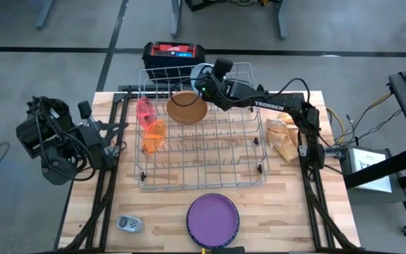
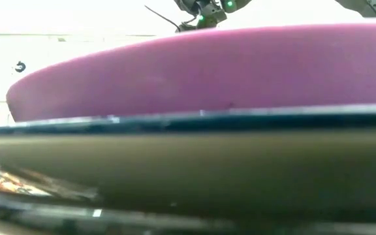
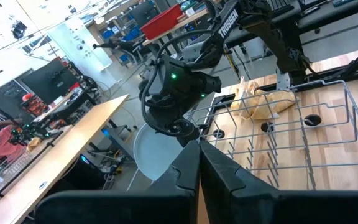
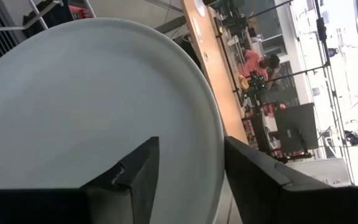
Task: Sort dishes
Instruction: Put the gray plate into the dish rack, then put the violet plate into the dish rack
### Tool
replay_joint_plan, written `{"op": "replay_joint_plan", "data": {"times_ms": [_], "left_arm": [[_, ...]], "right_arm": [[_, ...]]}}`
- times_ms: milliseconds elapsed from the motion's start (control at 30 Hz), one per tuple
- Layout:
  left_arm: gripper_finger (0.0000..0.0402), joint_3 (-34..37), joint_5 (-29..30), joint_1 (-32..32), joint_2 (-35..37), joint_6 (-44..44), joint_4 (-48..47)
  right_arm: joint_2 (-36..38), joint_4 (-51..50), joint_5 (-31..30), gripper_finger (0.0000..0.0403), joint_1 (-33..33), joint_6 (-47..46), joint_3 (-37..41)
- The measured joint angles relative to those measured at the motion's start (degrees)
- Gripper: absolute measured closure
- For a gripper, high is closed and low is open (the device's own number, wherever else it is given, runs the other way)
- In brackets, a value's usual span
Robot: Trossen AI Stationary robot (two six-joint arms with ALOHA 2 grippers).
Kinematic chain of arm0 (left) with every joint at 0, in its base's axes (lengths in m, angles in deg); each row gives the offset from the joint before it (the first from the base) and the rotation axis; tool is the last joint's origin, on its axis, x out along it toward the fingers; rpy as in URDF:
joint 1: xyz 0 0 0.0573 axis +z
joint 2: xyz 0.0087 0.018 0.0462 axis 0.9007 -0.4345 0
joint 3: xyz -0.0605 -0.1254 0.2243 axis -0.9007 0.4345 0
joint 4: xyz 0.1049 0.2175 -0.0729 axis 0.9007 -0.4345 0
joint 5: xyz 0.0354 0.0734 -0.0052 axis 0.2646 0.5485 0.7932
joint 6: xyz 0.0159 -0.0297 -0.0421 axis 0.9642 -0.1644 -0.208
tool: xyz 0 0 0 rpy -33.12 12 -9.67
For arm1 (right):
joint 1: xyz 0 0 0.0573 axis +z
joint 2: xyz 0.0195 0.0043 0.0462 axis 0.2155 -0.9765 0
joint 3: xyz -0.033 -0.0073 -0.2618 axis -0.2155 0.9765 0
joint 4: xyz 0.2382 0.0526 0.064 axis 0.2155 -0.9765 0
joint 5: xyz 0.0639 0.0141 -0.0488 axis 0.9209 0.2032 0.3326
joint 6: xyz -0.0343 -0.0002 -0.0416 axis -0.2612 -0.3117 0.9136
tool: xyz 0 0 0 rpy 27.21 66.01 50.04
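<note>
Your right gripper (image 1: 204,75) is up at the far edge of the wire rack (image 1: 203,134), with its fingers (image 4: 135,171) spread apart on either side of the white plate's (image 4: 86,106) rim, so it's let go rather than clamping. That plate stands on edge in the rack's back row, just beside the brown plate (image 1: 187,107). The pink cup (image 1: 145,110) and orange cup (image 1: 154,136) sit along the rack's left side. The purple plate (image 1: 213,215) lies flat on the worktop (image 1: 168,212) in front of the rack, with a small grey device (image 1: 128,224) near it. Your left gripper (image 3: 197,171) is parked off to the left, fingers clenched on nothing.
</note>
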State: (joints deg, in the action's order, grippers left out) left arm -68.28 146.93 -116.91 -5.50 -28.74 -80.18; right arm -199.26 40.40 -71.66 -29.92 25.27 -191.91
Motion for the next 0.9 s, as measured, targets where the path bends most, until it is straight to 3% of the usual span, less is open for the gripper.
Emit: {"op": "replay_joint_plan", "data": {"times_ms": [900], "left_arm": [[0.0401, 0.0, 0.0, 0.0, 0.0, 0.0, -0.07]], "right_arm": [[0.0, -0.09, 4.22, 0.0207, 2.63, -1.74, 0.0]]}}
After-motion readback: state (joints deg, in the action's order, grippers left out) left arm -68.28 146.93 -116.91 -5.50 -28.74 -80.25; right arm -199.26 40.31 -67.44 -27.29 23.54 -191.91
